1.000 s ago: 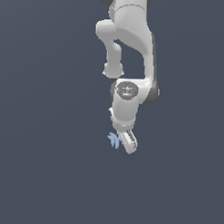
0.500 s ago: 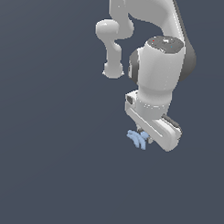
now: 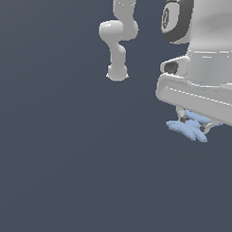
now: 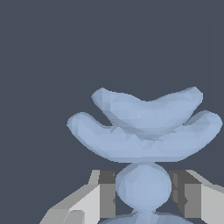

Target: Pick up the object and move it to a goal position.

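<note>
Since the end effector (image 4: 143, 192) pinches only the object's (image 4: 144, 131) rounded stem, its prongs overhanging, it could twist loose.

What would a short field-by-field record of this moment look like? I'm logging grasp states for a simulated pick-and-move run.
object: small pale-blue piece with curved prongs
gripper: white two-finger gripper on the white arm
finger pads: dark grey, one on each side of the object's rounded lower lobe
grasp: pads appear closed against that lobe
object position: just under the gripper in the exterior view
surroundings: plain dark blue-grey background
goal marker: none visible
</note>
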You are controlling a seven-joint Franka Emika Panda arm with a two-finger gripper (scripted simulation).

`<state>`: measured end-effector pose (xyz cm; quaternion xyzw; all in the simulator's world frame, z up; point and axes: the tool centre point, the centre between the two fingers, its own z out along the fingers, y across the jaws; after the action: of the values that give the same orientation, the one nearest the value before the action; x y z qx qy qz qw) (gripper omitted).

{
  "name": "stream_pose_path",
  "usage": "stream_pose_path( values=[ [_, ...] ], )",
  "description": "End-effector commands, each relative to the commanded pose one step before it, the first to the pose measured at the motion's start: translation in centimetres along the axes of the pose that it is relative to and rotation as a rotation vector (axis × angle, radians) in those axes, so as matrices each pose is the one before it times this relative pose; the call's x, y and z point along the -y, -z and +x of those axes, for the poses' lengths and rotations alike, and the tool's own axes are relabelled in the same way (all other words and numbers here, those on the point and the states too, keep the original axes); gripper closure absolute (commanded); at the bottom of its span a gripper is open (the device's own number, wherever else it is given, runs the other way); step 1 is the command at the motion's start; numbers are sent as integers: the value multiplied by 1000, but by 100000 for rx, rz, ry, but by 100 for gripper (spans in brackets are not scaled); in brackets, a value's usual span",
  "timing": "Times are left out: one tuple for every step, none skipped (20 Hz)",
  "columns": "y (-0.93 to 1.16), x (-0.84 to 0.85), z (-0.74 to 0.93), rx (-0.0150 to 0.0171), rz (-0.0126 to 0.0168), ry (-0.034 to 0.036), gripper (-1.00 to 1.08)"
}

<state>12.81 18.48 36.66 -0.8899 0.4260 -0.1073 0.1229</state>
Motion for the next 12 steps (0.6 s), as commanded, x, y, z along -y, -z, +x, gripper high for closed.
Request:
stream_pose_path(
  values=[
    [2445,1870,-657,-143,2467,2772,108],
    [859,683,-225,-55,904,974,108],
    [785,627,-206,-50,829,892,108],
    [718,575,-189,-45,759,818,108],
    [651,526,-171,-40,691,744,108],
    [585,477,-152,-35,621,671,108],
    [523,431,-136,-31,557,603,108],
    [471,391,-124,-27,503,545,108],
    [422,353,-110,-24,451,489,108],
    [376,317,-96,-21,402,436,108],
    [338,284,-89,-19,362,393,108],
    [297,251,-78,-17,319,346,108]
  ],
)
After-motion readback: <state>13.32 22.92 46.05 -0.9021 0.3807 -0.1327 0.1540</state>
